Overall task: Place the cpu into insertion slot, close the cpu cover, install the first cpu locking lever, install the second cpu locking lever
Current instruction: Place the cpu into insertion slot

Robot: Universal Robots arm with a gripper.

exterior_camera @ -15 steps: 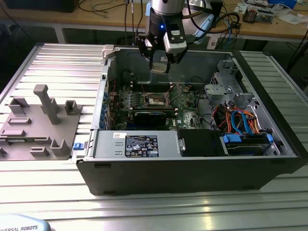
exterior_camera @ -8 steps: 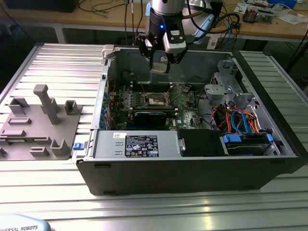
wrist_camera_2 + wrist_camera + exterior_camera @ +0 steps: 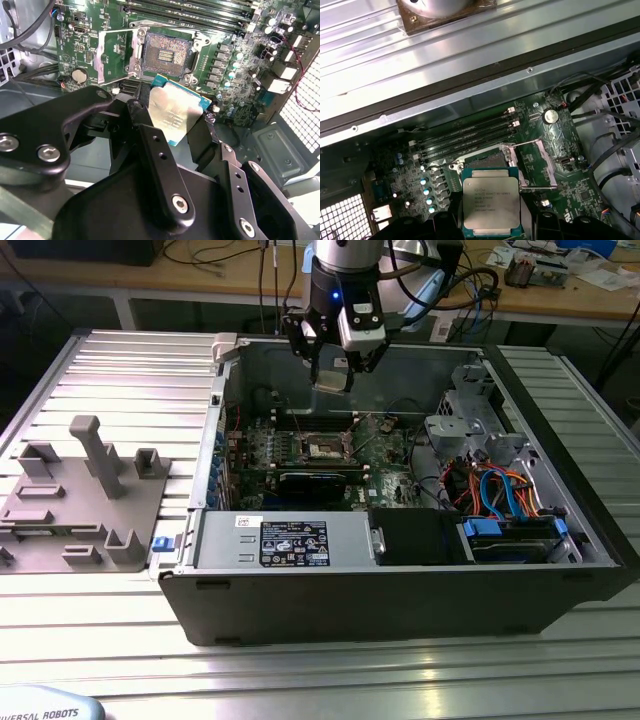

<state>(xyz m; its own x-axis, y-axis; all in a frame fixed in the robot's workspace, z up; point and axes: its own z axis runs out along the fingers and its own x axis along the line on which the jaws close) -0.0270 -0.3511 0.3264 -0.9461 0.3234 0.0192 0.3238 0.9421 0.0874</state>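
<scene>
Arm reaching straight down from above into the open computer case [image 3: 400,600], wrist upright, with the gripper [image 3: 332,378] hanging over the back half of the green motherboard [image 3: 385,455], well above it. The jaws are clamped on the cpu [image 3: 175,112]: in the second wrist view one black finger [image 3: 136,107] presses against one edge and its partner against the opposite edge.

The chip sits in the air, apart from the board, with its silvery metal top turned up toward the wrist and its green rim showing round the edge. It is slightly oblong, so one pair of sides is a little longer; in the first wrist view the cpu [image 3: 491,205] has its edges running roughly parallel to those of the insertion slot [image 3: 487,160], which it partly overlaps.

The slot [image 3: 166,54] lies bare in the middle of the board. The cpu cover [image 3: 116,55] is swung open just beside it, hinged at one side.

A grey fixture tray [image 3: 90,490] rests on the ribbed table [image 3: 100,370], at the exterior view's left of the case
</scene>
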